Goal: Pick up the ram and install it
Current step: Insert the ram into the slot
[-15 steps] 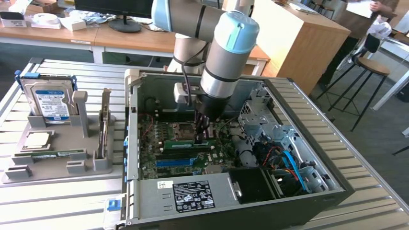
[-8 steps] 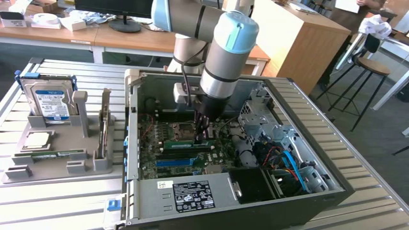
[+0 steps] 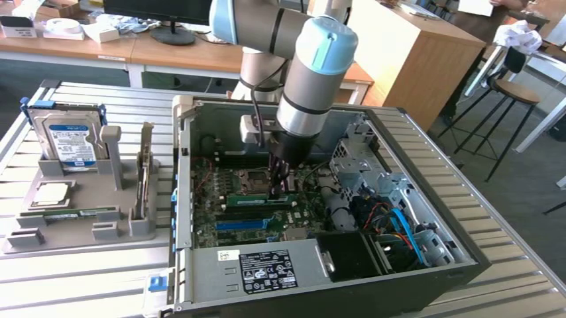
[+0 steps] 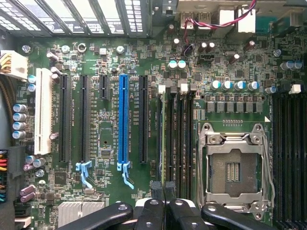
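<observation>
**Ana:** Pincer tips sit nearest the lens, drawn narrow, jaws almost together, right over the black memory slots. What worries you from here?

**Ben:** Biggest first. The arm reaches deep into the open computer case on the counter, so a sideways drift could knock it against a wall. Then the motherboard: a hard push with the stick out of line would flex it. Smallest, the ram itself. The contact looks to be at one end only, so I'd fear it seating crooked, one end down and the other proud.

**Ana:** And where is it against the pincer?

**Ben:** In the exterior view the green stick stands on edge in a slot beside the processor socket. It runs out from under the tips toward that view's left, and they meet it at its right-hand end. Whether they nip its edge or merely bear down on it, I cannot tell. Its twin stands on edge in the grey tray, well apart.
</observation>
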Robot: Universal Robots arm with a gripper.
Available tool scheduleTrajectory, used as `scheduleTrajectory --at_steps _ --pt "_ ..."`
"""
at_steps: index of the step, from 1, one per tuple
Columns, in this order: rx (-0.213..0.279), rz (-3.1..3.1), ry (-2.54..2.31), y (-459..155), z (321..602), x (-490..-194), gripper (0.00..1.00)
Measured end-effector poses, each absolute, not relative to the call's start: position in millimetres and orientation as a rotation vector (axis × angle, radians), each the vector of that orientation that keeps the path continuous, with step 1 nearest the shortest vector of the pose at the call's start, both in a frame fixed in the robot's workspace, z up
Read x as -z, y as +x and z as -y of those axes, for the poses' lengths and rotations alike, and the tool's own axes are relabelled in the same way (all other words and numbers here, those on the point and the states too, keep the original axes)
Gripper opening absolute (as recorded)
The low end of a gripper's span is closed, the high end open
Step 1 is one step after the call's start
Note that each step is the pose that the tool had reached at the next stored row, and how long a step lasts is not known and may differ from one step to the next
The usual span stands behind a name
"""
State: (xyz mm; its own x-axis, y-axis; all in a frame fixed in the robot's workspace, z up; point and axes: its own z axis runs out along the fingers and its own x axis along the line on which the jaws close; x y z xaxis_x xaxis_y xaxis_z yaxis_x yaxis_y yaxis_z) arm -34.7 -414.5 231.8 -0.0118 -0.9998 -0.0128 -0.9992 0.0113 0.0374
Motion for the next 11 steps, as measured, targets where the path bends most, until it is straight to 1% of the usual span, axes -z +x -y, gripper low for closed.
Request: scheduleTrajectory --at_steps 11 --pt "0.055 2.222 2.196 -34.7 413.6 -231.6 0.11"
